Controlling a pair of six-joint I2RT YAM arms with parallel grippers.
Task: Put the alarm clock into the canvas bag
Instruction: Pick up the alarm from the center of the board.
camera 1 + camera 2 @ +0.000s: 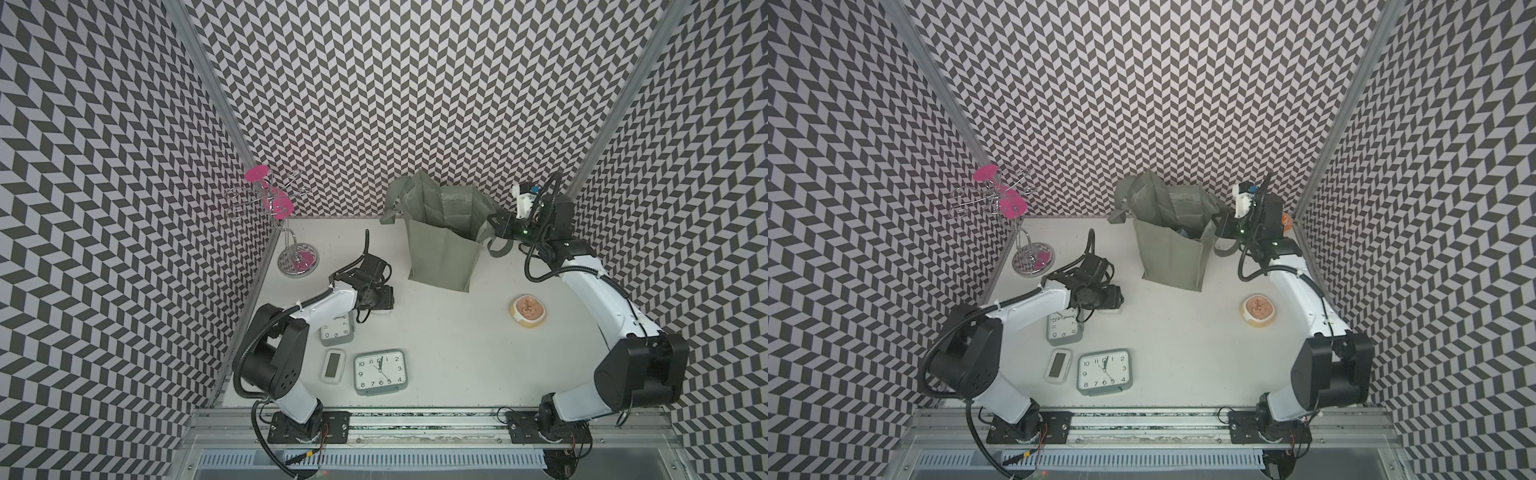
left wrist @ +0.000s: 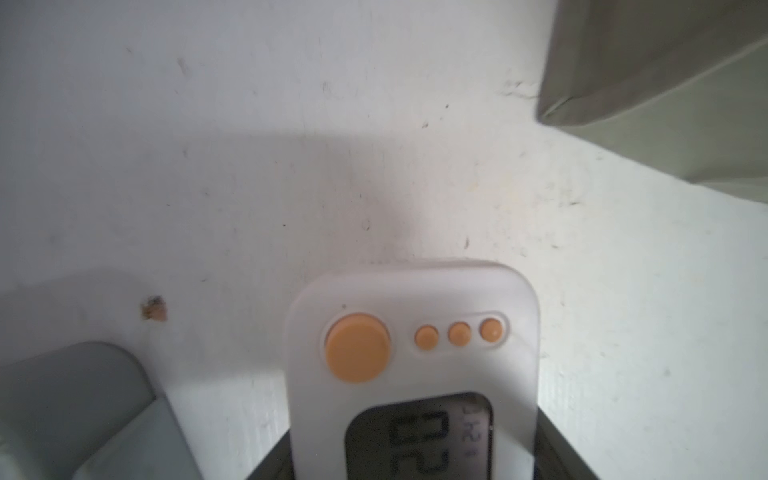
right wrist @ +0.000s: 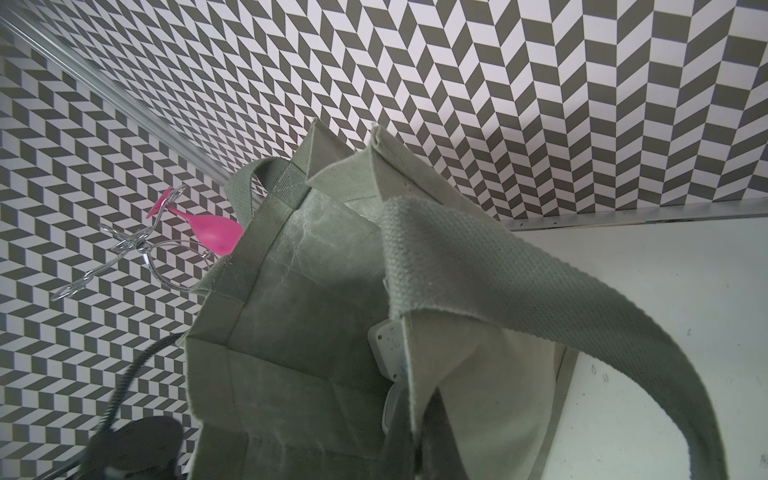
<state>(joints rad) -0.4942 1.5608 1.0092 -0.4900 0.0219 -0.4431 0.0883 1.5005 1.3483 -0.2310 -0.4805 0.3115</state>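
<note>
The white bench (image 1: pixel 457 353) is scuffed and speckled. At its far middle the canvas bag (image 1: pixel 440 257) stands upright, mouth open. In the far left corner stands a wire rack (image 1: pixel 298 259) on a round base, with pink glasses hung from it. Right of centre lies a small bowl (image 1: pixel 528 311). Near left, a square grey clock (image 1: pixel 380 372) lies face up, a small white digital clock (image 1: pixel 333 365) just beside it on the left. Just beyond them lies a second grey clock (image 1: pixel 336 332), partly covered by an arm.
</note>
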